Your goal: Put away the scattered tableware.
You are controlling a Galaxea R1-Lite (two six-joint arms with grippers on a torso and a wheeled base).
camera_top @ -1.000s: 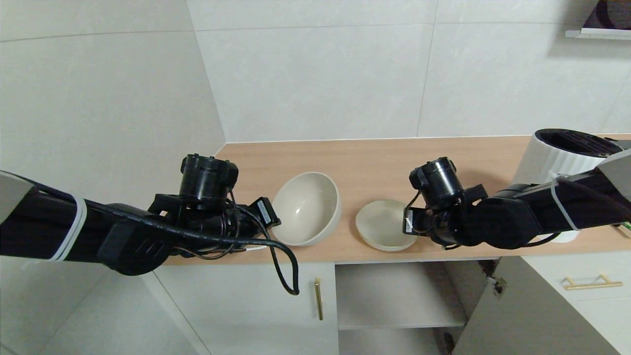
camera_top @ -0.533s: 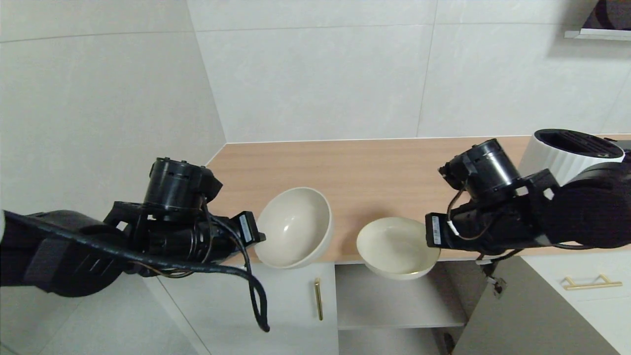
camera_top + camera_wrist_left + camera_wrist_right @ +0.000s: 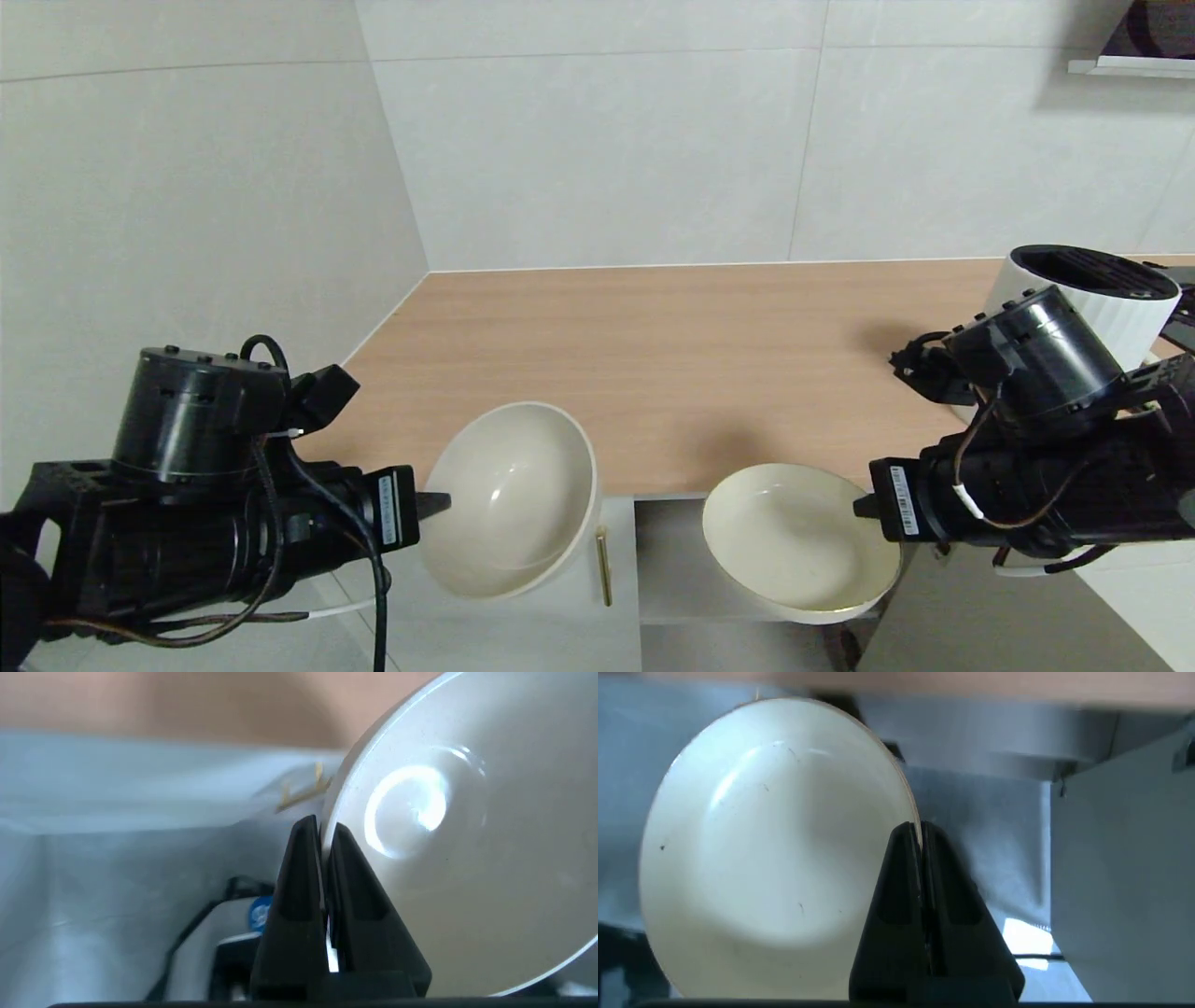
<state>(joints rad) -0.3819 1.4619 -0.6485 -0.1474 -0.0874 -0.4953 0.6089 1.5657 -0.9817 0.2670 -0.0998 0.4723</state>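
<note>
My left gripper (image 3: 431, 504) is shut on the rim of a deep cream bowl (image 3: 509, 499), held in the air in front of the counter's front edge, tilted with its opening facing up and toward me. In the left wrist view the fingers (image 3: 322, 859) pinch the bowl (image 3: 467, 831) by its rim. My right gripper (image 3: 864, 507) is shut on the rim of a shallower cream bowl (image 3: 794, 551), held tilted in front of the open cabinet (image 3: 667, 560). The right wrist view shows that bowl (image 3: 775, 831) clamped at its edge by the gripper (image 3: 917, 845).
A wooden counter (image 3: 672, 364) runs along the tiled wall. A white ribbed container (image 3: 1088, 299) stands at its right end. Below, a cabinet door (image 3: 980, 616) hangs open on the right and a closed door with a gold handle (image 3: 603, 565) is on the left.
Both arms have lifted their bowls off the counter and drawn them back toward me, to in front of the cabinet. The counter top where the bowls sat is now bare.
</note>
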